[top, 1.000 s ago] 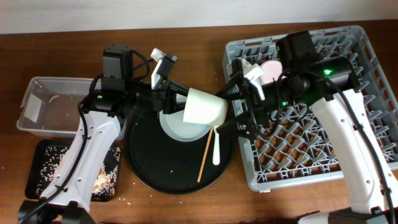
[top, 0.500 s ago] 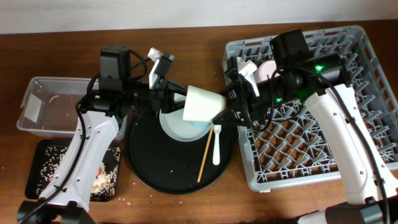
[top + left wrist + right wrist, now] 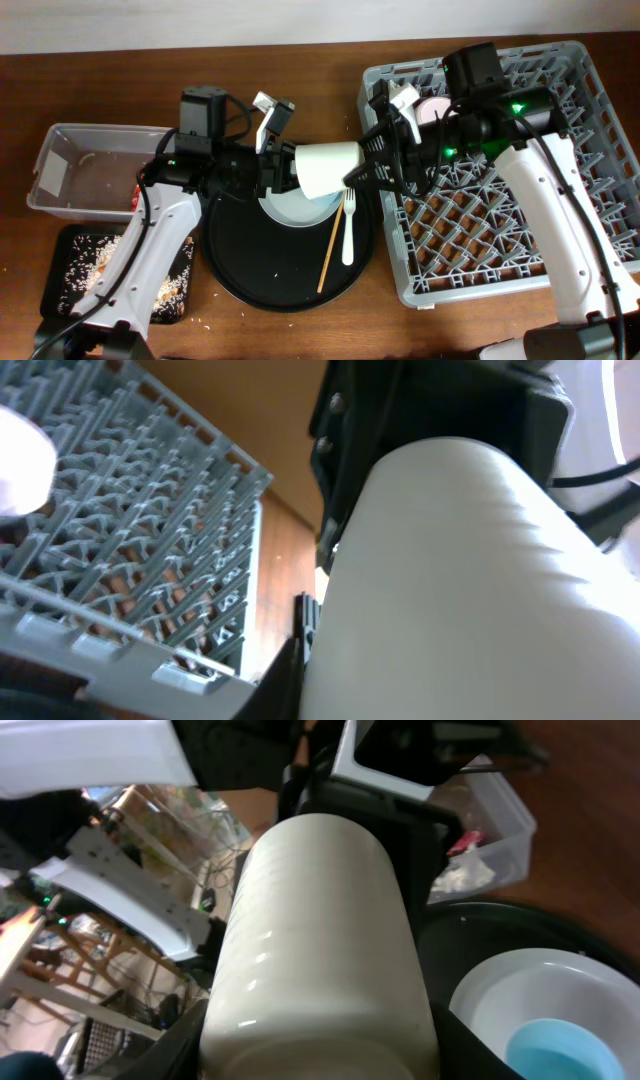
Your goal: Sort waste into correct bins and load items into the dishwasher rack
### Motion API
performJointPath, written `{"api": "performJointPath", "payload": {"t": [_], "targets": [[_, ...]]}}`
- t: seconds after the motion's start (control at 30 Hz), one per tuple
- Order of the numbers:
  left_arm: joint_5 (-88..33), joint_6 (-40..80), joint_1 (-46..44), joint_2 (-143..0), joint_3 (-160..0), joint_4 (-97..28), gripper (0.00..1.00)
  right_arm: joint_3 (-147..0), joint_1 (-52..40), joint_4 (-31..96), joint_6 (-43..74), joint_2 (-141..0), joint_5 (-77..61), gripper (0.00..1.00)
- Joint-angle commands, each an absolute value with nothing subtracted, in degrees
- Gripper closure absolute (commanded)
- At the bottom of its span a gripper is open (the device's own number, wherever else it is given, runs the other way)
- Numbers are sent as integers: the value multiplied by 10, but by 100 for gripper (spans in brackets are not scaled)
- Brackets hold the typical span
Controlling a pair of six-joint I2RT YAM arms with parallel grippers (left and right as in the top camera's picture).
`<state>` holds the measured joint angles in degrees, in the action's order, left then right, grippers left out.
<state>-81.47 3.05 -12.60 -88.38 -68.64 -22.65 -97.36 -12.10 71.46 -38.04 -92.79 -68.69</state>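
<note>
**A:** What has the left end effector got?

**B:** Its fingers are opening to let go of one end of a tall, smooth cream cup, which is held on its side in the air. The right end effector meets the other end with a finger on either side. I cannot tell whether those fingers are pressing.

**A:** Which step is this?

**B:** A hand-over, I judge. The cream cup is passing from left to right, bound for the large square grey plastic dishwasher rack behind the right end effector. The right should hold firmly as the left lets go, then carry the cup back over the pegs. If the left releases too soon, the cup drops.

**A:** Onto what?

**B:** The large round black tray below both end effectors. On it are a white bowl, a white fork and a thin wooden chopstick, none loaded yet.

**A:** Do the views differ?

**B:** Only the overhead view shows both arms; it and the left wrist view show a pale round cup in the rack. The right wrist view adds a light blue cup inside the bowl. Beyond the left end effector it also shows a clear rectangular plastic tub holding a red crinkled wrapper and crumpled white tissue. The left wrist view otherwise gives only the cream cup's flank with the rack beyond it.
</note>
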Motion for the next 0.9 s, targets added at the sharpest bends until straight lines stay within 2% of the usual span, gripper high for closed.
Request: {"api": "performJointPath", "payload": {"t": [0.0, 0.1, 0.17, 0.2, 0.27, 0.4, 0.47, 0.5, 0.53, 0.77, 0.87], "targets": [[-712, 32, -88, -880, -660, -241, 85, -992, -104, 672, -335, -926, -666, 61], [-685, 32, -30, -880, -660, -241, 83, -992, -104, 669, -321, -926, -619, 61], [-684, 32, 2, -880, -660, -246, 83, -993, -104, 644, -223, -926, -498, 61], [-668, 34, 18, -880, -660, -262, 83, -994, -104, 636, -148, -925, -391, 62], [-554, 34, 35, -880, -660, -331, 83, -995, -104, 653, -29, -915, -166, 62], [-431, 34, 36, -880, -660, -375, 79, -994, -104, 724, 26, -911, -52, 67], [-409, 34, 36, -880, -660, -377, 66, -993, -104, 759, 27, -918, -51, 73], [-404, 34, 36, -880, -660, -378, 38, -991, -104, 766, 36, -923, -43, 74], [-404, 34, 36, -880, -660, -378, 1, -984, -104, 767, 37, -925, -33, 75], [-404, 34, 36, -880, -660, -378, 1, -926, -104, 760, 37, -926, -29, 74], [-404, 34, 35, -880, -660, -378, 1, -872, -104, 716, 37, -926, -29, 74]]}}
